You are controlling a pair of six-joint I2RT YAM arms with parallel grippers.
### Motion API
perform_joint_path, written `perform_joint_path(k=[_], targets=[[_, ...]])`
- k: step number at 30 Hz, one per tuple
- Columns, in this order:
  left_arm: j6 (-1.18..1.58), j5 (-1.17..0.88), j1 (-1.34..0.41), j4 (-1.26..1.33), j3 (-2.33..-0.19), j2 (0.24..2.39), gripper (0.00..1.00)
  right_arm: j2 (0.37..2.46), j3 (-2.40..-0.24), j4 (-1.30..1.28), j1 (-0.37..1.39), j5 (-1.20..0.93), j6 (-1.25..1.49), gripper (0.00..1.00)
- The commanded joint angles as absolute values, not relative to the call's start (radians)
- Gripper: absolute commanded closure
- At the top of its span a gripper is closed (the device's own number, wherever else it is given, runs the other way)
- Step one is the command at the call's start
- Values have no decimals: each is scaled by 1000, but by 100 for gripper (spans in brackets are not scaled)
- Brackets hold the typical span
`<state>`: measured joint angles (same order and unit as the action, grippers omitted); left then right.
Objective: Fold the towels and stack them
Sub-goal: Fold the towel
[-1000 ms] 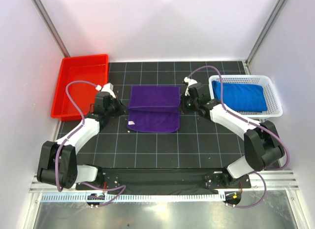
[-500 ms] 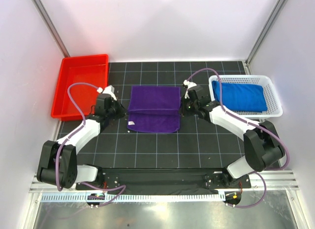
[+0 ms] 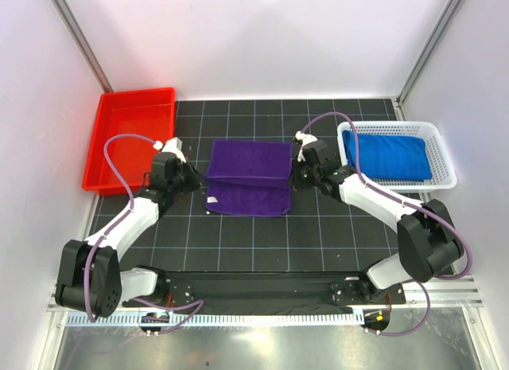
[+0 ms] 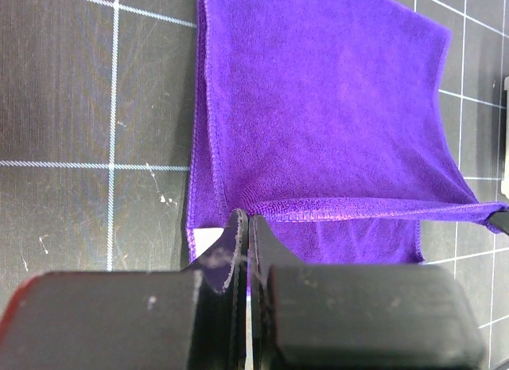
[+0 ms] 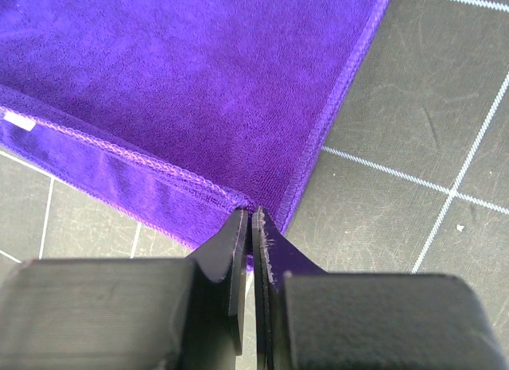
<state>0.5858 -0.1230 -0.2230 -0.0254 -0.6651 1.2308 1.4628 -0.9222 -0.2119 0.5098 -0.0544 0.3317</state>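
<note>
A deep purple towel [image 3: 248,177] lies partly folded on the black grid mat at the centre. Its upper layer ends in a hemmed edge stretched between my two grippers. My left gripper [image 3: 196,182] is shut on the left end of that edge; in the left wrist view the left gripper [image 4: 245,220] pinches the towel [image 4: 334,107] at its hem. My right gripper [image 3: 294,174] is shut on the right end; the right wrist view shows the right gripper [image 5: 251,214] gripping the corner of the towel [image 5: 199,68]. A royal blue towel [image 3: 387,155] lies folded in the basket.
A white mesh basket [image 3: 447,165] stands at the right of the mat, close behind my right arm. A red plastic tray [image 3: 131,139] sits at the far left. White walls close in the back and both sides.
Both grippers have drawn the held edge of the purple towel a little toward the near side, so the upper layer covers more of the lower one.
</note>
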Motion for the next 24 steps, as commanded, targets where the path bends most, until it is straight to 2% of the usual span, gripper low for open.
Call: perform_joint_path(k=[1, 14, 16, 24], targets=[[564, -95, -222, -40, -661, 1210, 100, 1425, -917, -213, 515, -23, 324, 99], [586, -114, -248, -14, -589, 1262, 98, 1483, -821, -150, 532, -38, 356, 97], [586, -117, -250, -5, -571, 1278, 96, 1499, -822, -150, 535, -48, 354, 92], [591, -127, -252, -5, -557, 1302, 92, 1517, -825, -158, 554, -46, 356, 86]])
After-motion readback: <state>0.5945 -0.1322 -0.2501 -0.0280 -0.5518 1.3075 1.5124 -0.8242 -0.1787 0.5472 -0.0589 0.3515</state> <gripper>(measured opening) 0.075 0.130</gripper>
